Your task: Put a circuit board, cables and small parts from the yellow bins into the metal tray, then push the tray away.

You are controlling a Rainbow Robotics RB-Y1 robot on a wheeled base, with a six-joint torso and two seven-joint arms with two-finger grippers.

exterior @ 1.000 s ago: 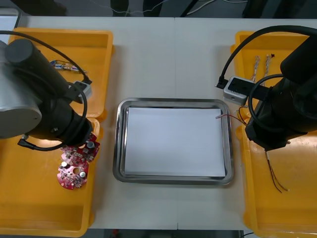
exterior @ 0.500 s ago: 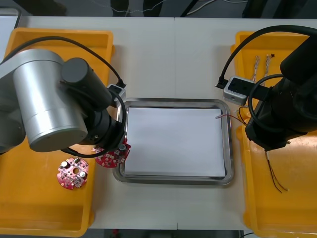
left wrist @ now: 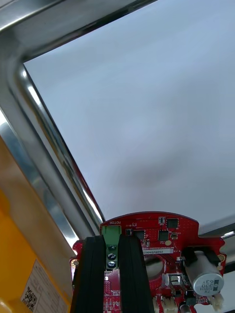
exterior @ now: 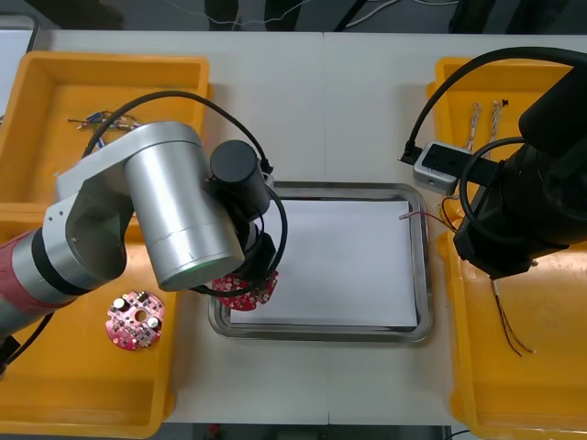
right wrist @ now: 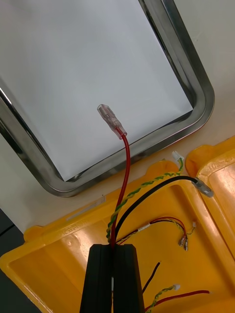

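Note:
My left gripper (left wrist: 111, 242) is shut on the green terminal block of a round red circuit board (left wrist: 166, 244). It holds the board above the near left corner of the metal tray (left wrist: 44, 146). From the front, that board (exterior: 244, 291) peeks out under the left arm at the tray's (exterior: 321, 332) left rim. My right gripper (right wrist: 113, 247) is shut on a red cable (right wrist: 126, 166). The cable's clear end reaches over the tray's white inside, while the gripper itself hangs over the yellow bin (right wrist: 63, 230).
A second circuit board (exterior: 135, 319) lies in the near left bin (exterior: 55, 376). Small metal parts lie in the far left bin. Loose cables (right wrist: 166, 227) lie in the near right bin (exterior: 550, 367); more cables (exterior: 486, 119) lie in the far right bin.
My left arm has carried the circuit board rightwards from the near left bin to over the tray's left edge. The right arm has stayed still with its cable.

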